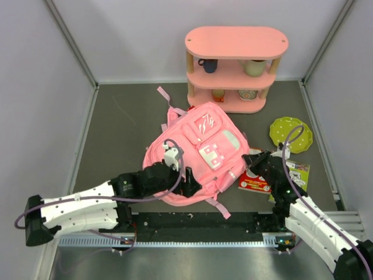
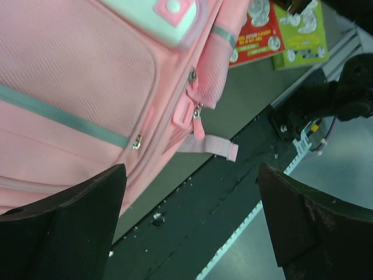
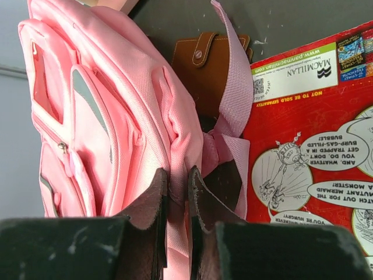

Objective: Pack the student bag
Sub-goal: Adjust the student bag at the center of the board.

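Note:
The student bag (image 1: 198, 149) is a soft pink backpack lying front-up in the middle of the table. My right gripper (image 3: 178, 181) is shut on a fold of its pink fabric at the bag's right side (image 1: 249, 159), beside a pink strap (image 3: 236, 87). My left gripper (image 2: 192, 221) is wide open with nothing between its fingers, hovering over the bag's near edge (image 1: 190, 182) and the dark rail. Zipper pulls (image 2: 195, 111) on the bag's side show just beyond the left fingers.
A red book (image 1: 253, 179) and a green book (image 1: 298, 172) lie right of the bag, with a green dotted plate (image 1: 290, 134) behind them. A brown wallet (image 3: 208, 64) lies against the bag. A pink three-tier shelf (image 1: 236, 44) holding cups stands at the back.

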You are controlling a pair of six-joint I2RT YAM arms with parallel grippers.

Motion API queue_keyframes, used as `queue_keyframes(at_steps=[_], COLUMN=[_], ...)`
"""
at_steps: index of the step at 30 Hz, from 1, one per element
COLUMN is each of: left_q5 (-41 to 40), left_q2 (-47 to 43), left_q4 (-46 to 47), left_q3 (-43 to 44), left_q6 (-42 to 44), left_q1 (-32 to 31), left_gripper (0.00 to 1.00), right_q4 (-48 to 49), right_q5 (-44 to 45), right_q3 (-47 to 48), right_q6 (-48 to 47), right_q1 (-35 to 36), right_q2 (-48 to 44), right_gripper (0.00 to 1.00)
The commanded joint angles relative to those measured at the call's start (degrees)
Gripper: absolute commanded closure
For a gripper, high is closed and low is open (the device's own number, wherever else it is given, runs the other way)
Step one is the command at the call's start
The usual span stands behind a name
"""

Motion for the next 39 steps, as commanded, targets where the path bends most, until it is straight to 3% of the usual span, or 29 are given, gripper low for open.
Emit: queue_keyframes(at_steps=[1,3,6,7,8,10,16,22,27,39], left_q5=[-7.7,-13.7,-22.9,-24.1,-25.2,-27.2,-31.5,-34.6,-38.5,-42.7], left_q2=[2.1,2.5,1.1,0.3,-1.0,-2.9,-7.1,-6.8,-9.5,-10.2], left_q4=[1.1,-3.4,-12.3,-14.1,-18.7,-22.5,-34.4,-35.9,-31.4,-32.7], left_q3=[-1.4,-1.3,-2.3,-3.1,-3.5,-4.9,-5.9,-8.4,-8.3,-4.2], left_q6=[-11.3,-16.4,-26.9,-31.1,-33.7,-40.5,-50.2,-54.8,-48.3,-41.0], left_q1=[-8.1,-12.3,-16.7,-16.8,-16.7,-16.8,-16.7,-16.8,-16.8,-16.7], left_gripper=[0.02,0.02,0.01,0.01,0.01,0.01,0.01,0.01,0.02,0.02], right_q4=[4.0,3.9,3.4,2.6,1.7,-1.8,-5.4,-4.5,1.7,7.1], right_q5=[3.0,1.9,-1.2,-1.9,-2.9,-2.7,-1.4,-11.9,-23.0,-16.9], right_q3=[1.8,2.2,4.2,4.9,6.6,8.9,16.9,25.9,32.7,62.5], right_q6=[-2.3,-4.8,-10.5,-11.8,-13.2,-16.5,-23.8,-28.1,-27.3,-23.8], right_q1=[0.0,0.1,0.0,0.0,-0.1,-0.1,-2.0,-5.2,-5.2,1.8], right_q2=[-0.6,0.6,3.3,4.0,4.9,7.1,10.0,19.1,29.2,61.7], right_gripper=[1.0,1.0,0.73,0.51,0.41,0.26,0.07,0.06,0.06,0.01])
